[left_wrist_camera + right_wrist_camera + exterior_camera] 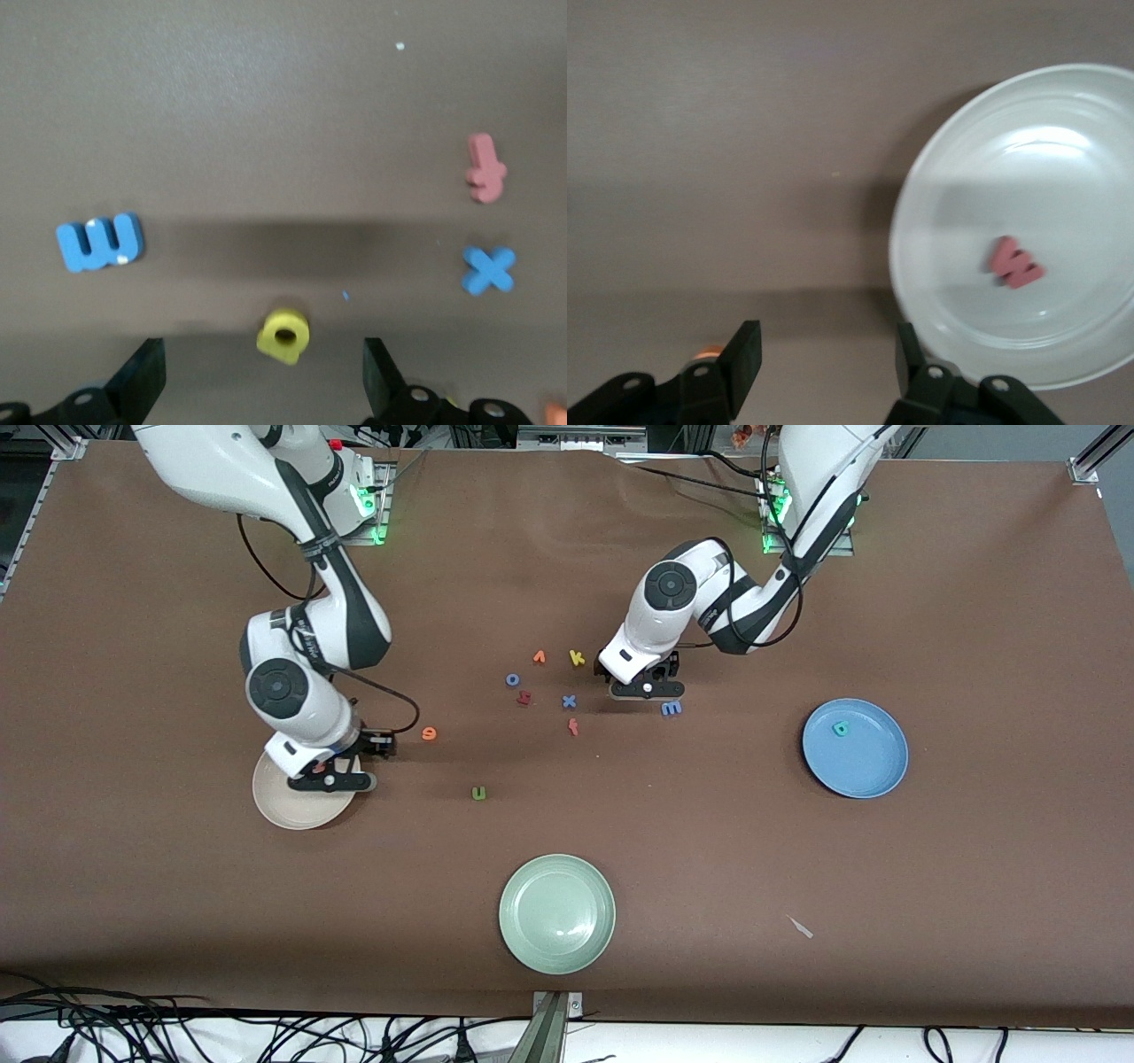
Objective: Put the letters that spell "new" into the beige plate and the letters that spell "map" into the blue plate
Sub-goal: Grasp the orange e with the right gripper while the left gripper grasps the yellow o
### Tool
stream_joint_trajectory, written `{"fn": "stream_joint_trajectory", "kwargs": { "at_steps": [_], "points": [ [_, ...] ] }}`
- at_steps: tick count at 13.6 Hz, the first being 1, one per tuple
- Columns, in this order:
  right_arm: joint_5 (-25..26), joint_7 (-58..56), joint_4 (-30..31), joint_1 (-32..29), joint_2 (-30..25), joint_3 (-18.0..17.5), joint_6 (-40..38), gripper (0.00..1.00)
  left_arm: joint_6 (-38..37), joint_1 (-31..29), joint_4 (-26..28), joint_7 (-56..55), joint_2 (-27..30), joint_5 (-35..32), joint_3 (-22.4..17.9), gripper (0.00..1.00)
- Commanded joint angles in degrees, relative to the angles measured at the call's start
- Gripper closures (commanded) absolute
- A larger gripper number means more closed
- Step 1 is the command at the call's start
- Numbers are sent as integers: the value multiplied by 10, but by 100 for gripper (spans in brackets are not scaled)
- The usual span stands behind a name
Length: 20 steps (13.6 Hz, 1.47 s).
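Hovering over the beige plate [297, 806] at the right arm's end of the table, the right gripper [330, 781] has its fingers apart and empty; the pink w [1015, 263] lies flat inside that plate. The orange e [429, 733] sits on the bare table just beside the plate, toward the middle, and the green n [479, 793] lies nearer the front camera than the e. A green plate [557, 913] rests near the front edge.

At mid-table is a loose cluster: blue o [512, 679], orange v [539, 657], dark red letter [524, 698], blue x [569, 701], pink letter [573, 726] and yellow k [577, 658].

The left gripper [648, 688] is low over the table beside this cluster, fingers wide apart and holding nothing; the yellow p [284, 335] lies between its fingertips. The blue m [671, 708] lies on the table just beside that gripper, nearer the front camera.

Toward the left arm's end, the blue plate [873, 766] holds the teal a [840, 729].
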State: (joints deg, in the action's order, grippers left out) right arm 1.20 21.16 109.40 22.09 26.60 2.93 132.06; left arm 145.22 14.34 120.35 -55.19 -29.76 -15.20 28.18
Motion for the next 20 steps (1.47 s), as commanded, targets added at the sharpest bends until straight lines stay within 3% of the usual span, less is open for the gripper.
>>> {"fn": "stream_joint_trajectory", "kwargs": {
  "at_steps": [1,5,8,13,20],
  "points": [
    [-7,62,6,23,1,-6,21,31,-3,11,-35,-59,-37,-55,-4,12],
    [-6,131,19,59,11,-6,47,31,-5,12,-35,-62,-42,-55,-3,28],
    [-6,131,67,60,8,-6,106,31,-11,17,-35,-68,-42,-55,-3,40],
    [-6,144,96,62,9,-6,138,31,-20,22,-35,-70,-44,-55,-4,50],
    [-6,150,113,68,20,-6,180,31,-20,23,-35,-76,-57,-55,-6,71]
  ]
}}
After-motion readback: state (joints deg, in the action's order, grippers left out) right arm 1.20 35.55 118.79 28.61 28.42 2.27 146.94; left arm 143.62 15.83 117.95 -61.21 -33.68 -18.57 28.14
